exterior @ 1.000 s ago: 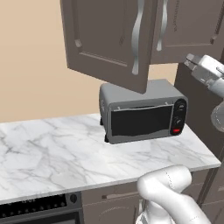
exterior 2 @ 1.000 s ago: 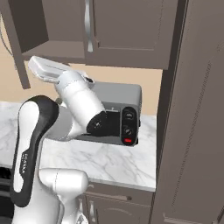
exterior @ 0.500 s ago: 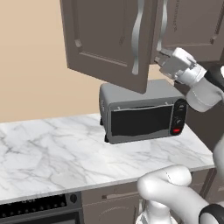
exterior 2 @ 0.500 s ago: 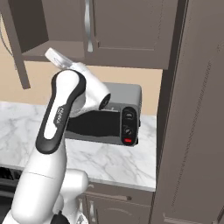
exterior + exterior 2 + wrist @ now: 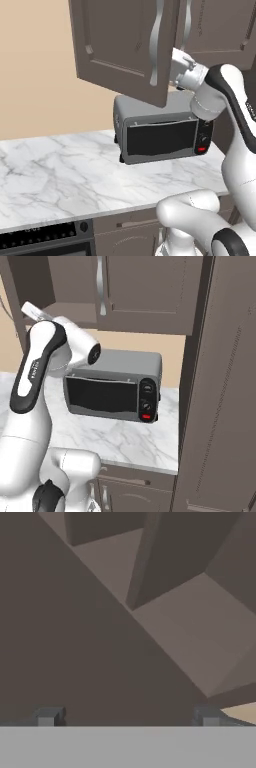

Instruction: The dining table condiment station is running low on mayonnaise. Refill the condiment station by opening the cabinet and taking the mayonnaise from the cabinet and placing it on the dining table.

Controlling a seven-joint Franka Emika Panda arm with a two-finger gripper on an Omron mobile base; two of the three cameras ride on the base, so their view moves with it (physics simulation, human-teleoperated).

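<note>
The open cabinet [image 5: 125,50] door is hiding the end effector in the left base view, and the picture's top edge is cutting the door off. The toaster oven [image 5: 160,132] near the counter's [image 5: 60,175] back edge is partly hiding behind that door and the arm. In the hand view, the cabinet's contents are lying out of sight.

The white arm rises from 5 o'clock in the left base view, elbow bent high, forearm reaching toward 11 o'clock. The gripper [image 5: 127,721] points left, jaws spread wide, with nothing between its fingertips [image 5: 47,716].
</note>
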